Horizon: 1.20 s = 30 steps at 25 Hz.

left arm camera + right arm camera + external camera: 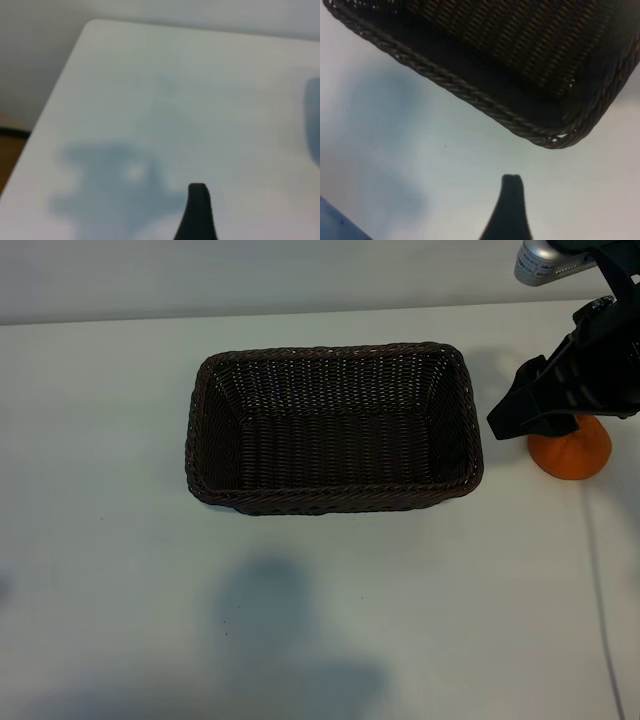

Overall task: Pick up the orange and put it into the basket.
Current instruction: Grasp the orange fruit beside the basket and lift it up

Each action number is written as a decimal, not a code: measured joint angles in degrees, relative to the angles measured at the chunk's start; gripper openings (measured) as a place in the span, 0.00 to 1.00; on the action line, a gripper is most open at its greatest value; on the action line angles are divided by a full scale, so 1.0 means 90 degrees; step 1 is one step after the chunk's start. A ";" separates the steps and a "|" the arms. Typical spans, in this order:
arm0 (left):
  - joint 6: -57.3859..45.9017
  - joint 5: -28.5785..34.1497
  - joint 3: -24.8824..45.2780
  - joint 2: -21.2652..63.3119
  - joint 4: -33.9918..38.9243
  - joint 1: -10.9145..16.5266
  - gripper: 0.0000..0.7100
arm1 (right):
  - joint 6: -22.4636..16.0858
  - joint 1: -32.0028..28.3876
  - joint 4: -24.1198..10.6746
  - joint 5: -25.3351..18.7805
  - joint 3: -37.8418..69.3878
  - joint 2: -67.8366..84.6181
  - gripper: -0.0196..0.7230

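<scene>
Dark brown woven wicker, rectangular with rounded corners and a braided rim, the basket (pixel 335 427) sits at the upper middle of the exterior frame on the pale tabletop (pixel 120 570), its inside bare. Just right of it, at the right edge of the frame, lies the small round bright-orange citrus fruit, the orange (pixel 572 452), resting on the table a little apart from the basket's right wall.

Above the orange hangs the black right gripper (pixel 510 415), coming in from the upper right corner and angled down toward the basket side; its body hides the fruit's upper part. Its fingers stand wide apart and have hold of nothing: the orange rests on the table beneath and behind them, not between them. That spread suits a fruit of this girth, so the gripper looks poised for the pick rather than mid-carry. In the right wrist view, one dark fingertip (pixel 511 200) shows at the bottom centre with the basket's rounded corner (pixel 555 140) across the upper right, which suggests the wrist is aimed past the fruit toward the basket.

Only a single black fingertip (pixel 197 210) of the left gripper shows, low in the left wrist view over bare table and shadow; it is spread wide, empty and away from the work.

The pick is not yet made, and the basket awaits.
</scene>
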State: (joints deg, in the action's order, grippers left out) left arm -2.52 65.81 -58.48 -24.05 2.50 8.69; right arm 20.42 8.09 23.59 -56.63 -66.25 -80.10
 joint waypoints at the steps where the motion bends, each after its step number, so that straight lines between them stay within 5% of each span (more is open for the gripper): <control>1: -0.0007 -0.0046 0.0090 0.0158 -0.0092 0.0000 0.84 | 0.0000 0.0000 0.0000 0.0000 0.0000 0.0000 0.83; 17: 0.0280 -0.0593 0.2236 0.2206 -0.0928 0.0000 0.84 | 0.0000 0.0000 0.0000 0.0000 0.0000 0.0000 0.83; 30: 0.0405 -0.0456 0.3258 0.2361 -0.0762 -0.0013 0.81 | 0.0000 0.0000 0.0000 0.0000 -0.0002 0.0000 0.83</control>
State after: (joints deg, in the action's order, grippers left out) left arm 1.12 61.71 -29.16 -2.80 -4.35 8.57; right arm 20.42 8.09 23.59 -56.63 -66.27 -80.10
